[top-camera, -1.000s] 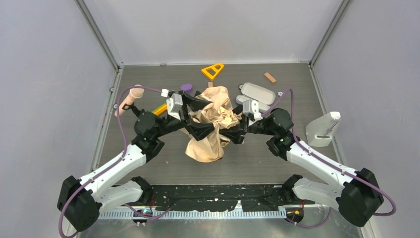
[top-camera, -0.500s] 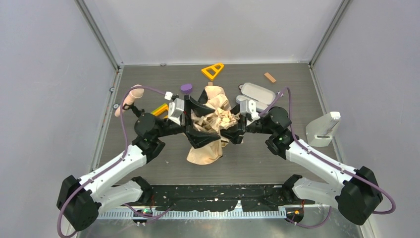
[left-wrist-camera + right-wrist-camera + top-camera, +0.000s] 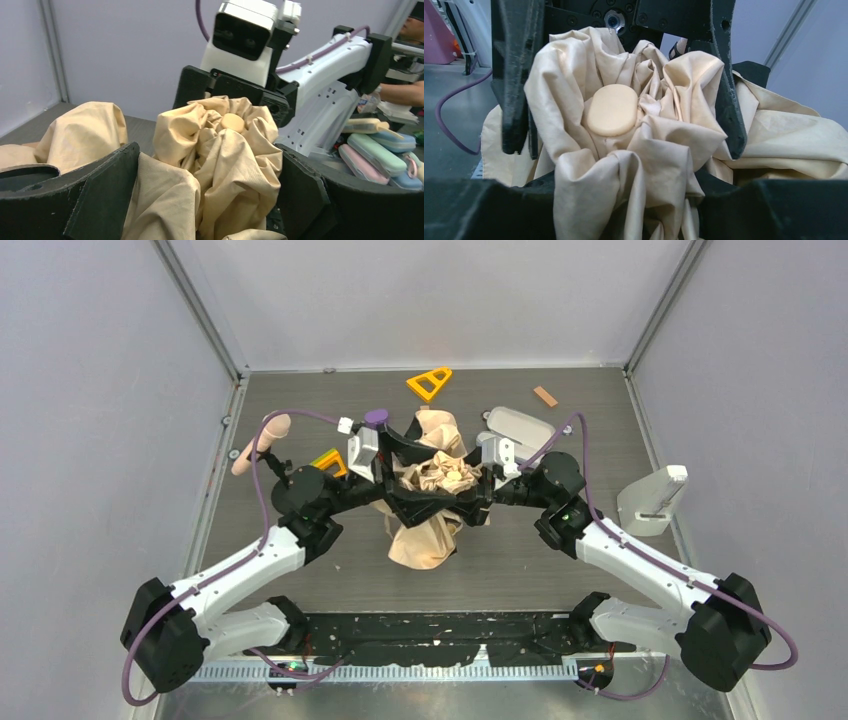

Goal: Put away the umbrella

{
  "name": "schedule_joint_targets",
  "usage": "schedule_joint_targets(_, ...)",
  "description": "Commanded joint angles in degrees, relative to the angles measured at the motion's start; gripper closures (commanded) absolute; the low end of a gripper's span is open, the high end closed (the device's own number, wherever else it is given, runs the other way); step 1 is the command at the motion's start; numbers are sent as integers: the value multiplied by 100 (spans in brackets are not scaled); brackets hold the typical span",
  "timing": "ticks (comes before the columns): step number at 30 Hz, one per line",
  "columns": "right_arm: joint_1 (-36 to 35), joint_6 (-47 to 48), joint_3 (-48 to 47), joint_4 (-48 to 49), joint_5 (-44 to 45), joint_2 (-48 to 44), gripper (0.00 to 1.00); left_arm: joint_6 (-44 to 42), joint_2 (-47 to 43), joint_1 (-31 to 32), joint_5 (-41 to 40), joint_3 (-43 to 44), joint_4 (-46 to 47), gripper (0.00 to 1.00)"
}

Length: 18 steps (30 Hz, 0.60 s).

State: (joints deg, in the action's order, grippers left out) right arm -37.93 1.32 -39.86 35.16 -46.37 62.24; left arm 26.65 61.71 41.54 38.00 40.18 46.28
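The umbrella [image 3: 425, 532] is a crumpled pale beige bundle in the middle of the table, held up between both arms. Its round tan end [image 3: 611, 110] shows at the top of the gathered fabric [image 3: 230, 165]. My right gripper [image 3: 463, 492] is shut on the fabric from the right; folds are pinched between its black jaws [image 3: 626, 186]. My left gripper [image 3: 424, 480] comes in from the left and stands wide open, its two fingers [image 3: 107, 185] straddling the bundle. The shaft and ribs are hidden under the cloth.
Behind the umbrella lie a yellow triangle [image 3: 429, 382], a purple knob [image 3: 376, 417], a lavender-grey case [image 3: 520, 426] and a small wooden block [image 3: 545, 396]. A pink-headed microphone [image 3: 262, 438] is at left, a white holder [image 3: 655, 500] at right.
My left gripper has slid right so its open fingers now enclose the bundle. The fabric is gathered tighter and narrower. The right gripper kept its hold and shifted slightly left.
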Motion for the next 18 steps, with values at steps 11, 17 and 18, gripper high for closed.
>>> schedule_joint_targets(11,-188,547,-51,-1844,172,198,94,-130,623,372,-746,403,-75,10)
schedule_joint_targets(17,-185,611,-137,-2061,371,164,90,-318,606,415,-583,473,-556,73)
schedule_joint_targets(18,-188,581,-137,-2106,450,113,87,-404,561,416,-575,454,-693,80)
